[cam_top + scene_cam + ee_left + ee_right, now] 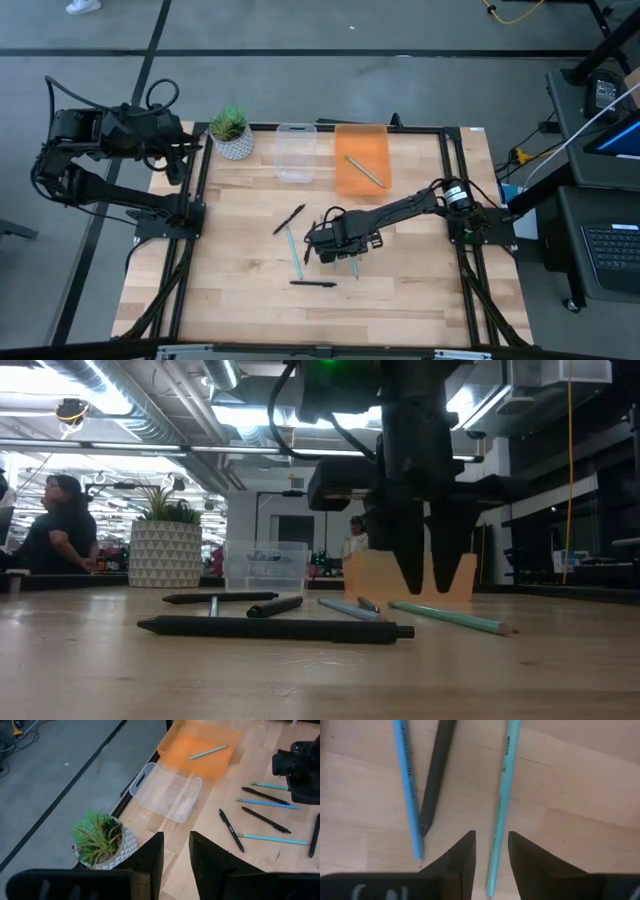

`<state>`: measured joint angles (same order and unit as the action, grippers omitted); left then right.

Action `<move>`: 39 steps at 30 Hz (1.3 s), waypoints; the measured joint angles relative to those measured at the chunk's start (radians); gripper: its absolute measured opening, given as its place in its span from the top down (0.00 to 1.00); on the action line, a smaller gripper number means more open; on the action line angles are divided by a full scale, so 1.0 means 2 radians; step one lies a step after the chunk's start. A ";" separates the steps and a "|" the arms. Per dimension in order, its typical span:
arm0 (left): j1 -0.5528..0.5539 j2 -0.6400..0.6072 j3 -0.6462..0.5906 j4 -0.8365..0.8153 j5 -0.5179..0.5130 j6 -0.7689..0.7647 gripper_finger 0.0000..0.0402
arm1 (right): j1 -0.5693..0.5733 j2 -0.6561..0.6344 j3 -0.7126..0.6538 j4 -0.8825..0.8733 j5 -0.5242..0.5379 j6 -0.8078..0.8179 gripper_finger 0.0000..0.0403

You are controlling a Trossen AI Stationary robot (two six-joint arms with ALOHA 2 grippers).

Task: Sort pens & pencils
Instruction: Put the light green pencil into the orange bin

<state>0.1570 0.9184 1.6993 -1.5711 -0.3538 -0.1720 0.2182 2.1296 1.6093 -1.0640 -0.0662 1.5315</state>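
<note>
A: Risk? The right gripper stands fingers apart, straddling a pale teal-green wooden pencil lying flat mid-table. A black plastic pen lies just beside it; closing off-centre could roll the pencil away.

B: Pose: right arm stretched to table centre, fingers pointing down. Left gripper, fingers apart and empty, waits off the table's edge by the small potted green plant. One pencil already lies in the orange plastic tray

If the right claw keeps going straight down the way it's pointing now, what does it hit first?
Most likely the teal pencil lying on the table. The right claw points down with its open fingers either side of that pencil, which runs between them. How far above it the fingertips sit is hard to judge.
</note>
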 joint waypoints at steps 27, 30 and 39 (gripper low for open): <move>0.000 -0.001 0.000 0.000 0.000 0.000 0.79 | -0.017 -0.001 -0.033 0.028 -0.011 -0.033 0.71; 0.000 -0.002 0.000 0.000 0.000 0.000 0.79 | -0.017 -0.001 -0.038 0.033 -0.013 -0.033 0.71; 0.000 -0.002 0.000 0.000 0.000 0.000 0.79 | -0.018 -0.001 -0.039 0.036 -0.009 -0.035 0.71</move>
<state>0.1568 0.9154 1.6993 -1.5711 -0.3542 -0.1724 0.1818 2.1284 1.5318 -0.9911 -0.0843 1.4607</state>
